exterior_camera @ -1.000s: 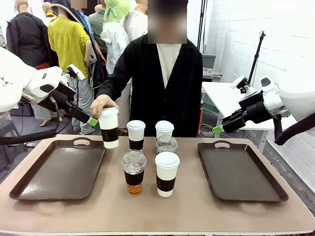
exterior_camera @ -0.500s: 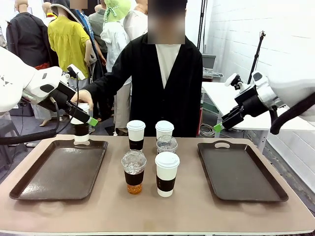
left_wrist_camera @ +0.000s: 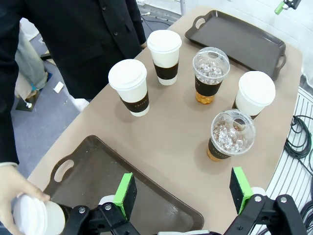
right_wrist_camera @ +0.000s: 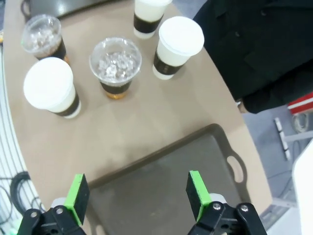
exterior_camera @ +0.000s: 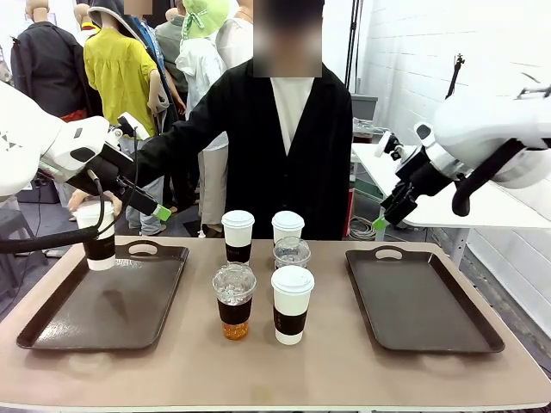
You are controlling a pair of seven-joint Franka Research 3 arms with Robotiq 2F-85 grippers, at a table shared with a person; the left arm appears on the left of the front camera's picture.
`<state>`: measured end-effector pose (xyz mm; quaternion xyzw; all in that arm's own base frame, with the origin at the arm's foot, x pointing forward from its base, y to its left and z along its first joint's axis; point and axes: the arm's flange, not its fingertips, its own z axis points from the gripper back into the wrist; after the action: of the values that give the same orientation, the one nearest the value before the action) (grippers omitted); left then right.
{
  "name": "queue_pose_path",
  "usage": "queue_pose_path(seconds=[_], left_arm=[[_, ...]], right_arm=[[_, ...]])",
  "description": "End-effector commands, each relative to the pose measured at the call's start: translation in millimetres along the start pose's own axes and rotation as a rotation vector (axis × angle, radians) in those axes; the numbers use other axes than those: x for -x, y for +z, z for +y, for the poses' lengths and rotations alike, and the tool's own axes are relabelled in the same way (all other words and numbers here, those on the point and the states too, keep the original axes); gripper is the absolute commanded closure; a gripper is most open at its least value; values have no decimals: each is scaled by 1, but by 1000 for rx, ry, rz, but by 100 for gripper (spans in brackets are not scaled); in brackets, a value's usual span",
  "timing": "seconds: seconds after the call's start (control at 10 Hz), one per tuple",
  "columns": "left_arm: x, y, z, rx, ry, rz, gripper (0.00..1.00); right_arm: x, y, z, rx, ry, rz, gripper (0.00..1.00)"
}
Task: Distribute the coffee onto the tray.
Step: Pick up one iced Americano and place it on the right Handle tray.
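Observation:
The coffee stands in a cluster mid-table: white lidded cups with brown sleeves (exterior_camera: 238, 235) (exterior_camera: 287, 225) (exterior_camera: 292, 303) and two clear dome-lidded cups (exterior_camera: 234, 299) (exterior_camera: 292, 253). The person's hand holds another white cup (exterior_camera: 97, 239) by its lid at the far left corner of the left tray (exterior_camera: 112, 301); I cannot tell whether it rests there. My left gripper (exterior_camera: 158, 211) (left_wrist_camera: 183, 191) hangs open and empty above that tray's far edge, right of the held cup (left_wrist_camera: 34, 218). My right gripper (exterior_camera: 382, 225) (right_wrist_camera: 137, 191) is open and empty, high over the right tray (right_wrist_camera: 161, 181).
The right tray (exterior_camera: 422, 301) lies bare at the table's right side. The person in a black jacket (exterior_camera: 288, 146) stands at the far edge, one arm stretched toward the left tray. Bare tabletop (exterior_camera: 284, 370) runs along the near edge.
The person's hand carried the white cup leftward from beside the cluster to the left tray's far left corner. My right arm swung up and slightly left. My left arm stayed put.

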<state>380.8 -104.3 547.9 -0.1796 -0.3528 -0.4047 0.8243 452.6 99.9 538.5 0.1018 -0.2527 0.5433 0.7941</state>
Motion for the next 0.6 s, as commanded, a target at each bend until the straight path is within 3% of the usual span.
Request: queue_pose_path(seconds=[0.0, 0.3, 0.5], left_arm=[[1, 0, 1, 7, 3, 1, 0], [1, 0, 1, 7, 3, 1, 0], [1, 0, 1, 7, 3, 1, 0]], right_arm=[[-5, -12, -22, -2, 97, 88, 0], [4, -43, -39, -97, 161, 85, 0], [14, -65, -46, -162, 198, 28, 0]])
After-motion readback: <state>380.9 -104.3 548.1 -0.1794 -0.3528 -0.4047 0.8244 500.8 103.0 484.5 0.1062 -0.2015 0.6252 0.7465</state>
